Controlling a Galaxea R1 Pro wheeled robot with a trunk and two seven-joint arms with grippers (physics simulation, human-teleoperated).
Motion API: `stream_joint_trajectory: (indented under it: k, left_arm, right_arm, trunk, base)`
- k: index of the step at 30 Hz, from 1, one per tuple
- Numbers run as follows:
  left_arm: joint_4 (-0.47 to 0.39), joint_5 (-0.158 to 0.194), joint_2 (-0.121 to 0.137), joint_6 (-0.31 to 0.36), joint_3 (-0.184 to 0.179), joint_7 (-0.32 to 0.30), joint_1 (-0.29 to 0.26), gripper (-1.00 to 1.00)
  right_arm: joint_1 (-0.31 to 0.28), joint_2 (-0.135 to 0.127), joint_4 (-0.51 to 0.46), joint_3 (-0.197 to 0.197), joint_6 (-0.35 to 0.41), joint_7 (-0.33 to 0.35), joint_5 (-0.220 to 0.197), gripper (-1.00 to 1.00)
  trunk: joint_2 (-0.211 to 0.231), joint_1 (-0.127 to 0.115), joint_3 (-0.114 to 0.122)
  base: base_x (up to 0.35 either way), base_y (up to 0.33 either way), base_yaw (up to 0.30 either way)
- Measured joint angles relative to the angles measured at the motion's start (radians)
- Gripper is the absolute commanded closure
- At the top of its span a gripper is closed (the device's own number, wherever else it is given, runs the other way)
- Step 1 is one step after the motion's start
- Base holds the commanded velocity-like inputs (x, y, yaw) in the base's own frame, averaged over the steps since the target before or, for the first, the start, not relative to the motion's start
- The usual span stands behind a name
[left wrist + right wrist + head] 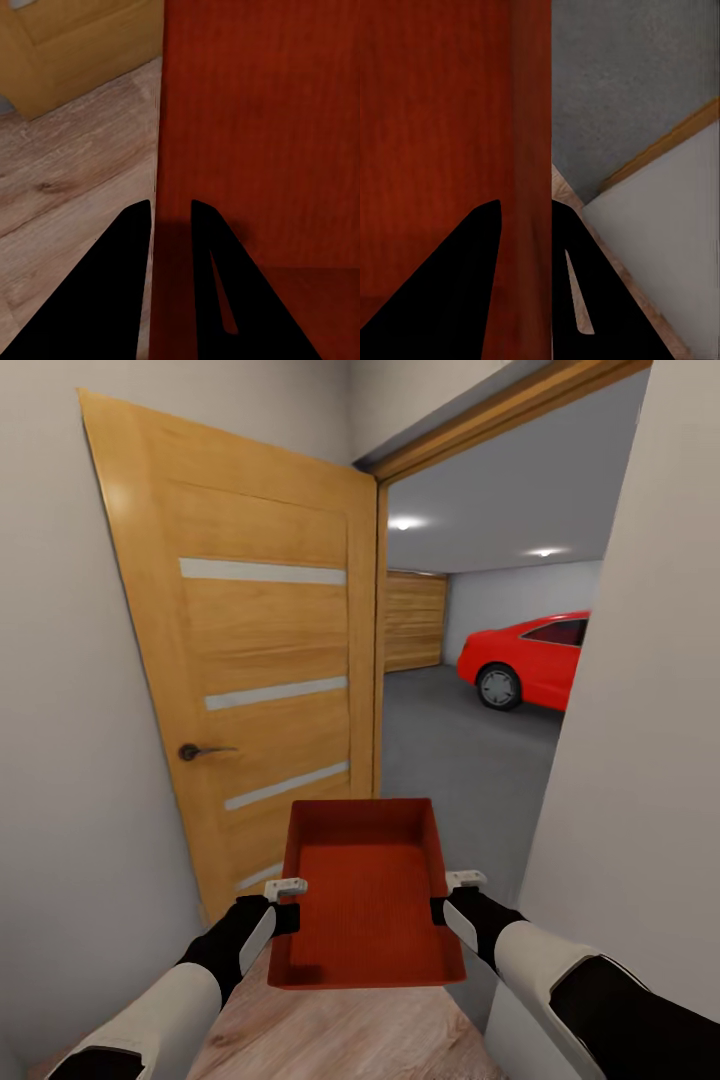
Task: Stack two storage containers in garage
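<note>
Head view: left gripper (291,901) and right gripper (443,895) each pinch a side wall of the storage container (366,890); probably light, stiff plastic.

My matt black fingers (112,285) pinch the red-orange plastic storage container (366,890), its base finely ribbed. The open door (255,660) is satin honey wood grain with pale inlaid strips; beyond, a glossy red car (530,658) stands on rough grey concrete floor (450,750).
</note>
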Motion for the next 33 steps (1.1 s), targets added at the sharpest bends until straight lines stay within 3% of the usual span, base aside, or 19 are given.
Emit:
stream_joint_trajectory:
  k: [19, 33]
  left_arm:
    - [0.000, 0.000, 0.000, 0.000, 0.000, 0.000, 0.000, 1.00]
    - [0.000, -0.004, 0.000, 0.004, 0.002, -0.001, 0.000, 1.00]
  right_arm:
    - [0.000, 0.000, 0.000, 0.000, 0.000, 0.000, 0.000, 1.00]
    - [0.000, 0.000, 0.001, 0.004, 0.000, 0.001, -0.007, 1.00]
  trunk:
    - [0.000, 0.000, 0.008]
    - [0.000, 0.000, 0.008]
  base:
    - [0.000, 0.000, -0.230]
    - [0.152, 0.156, -0.020]
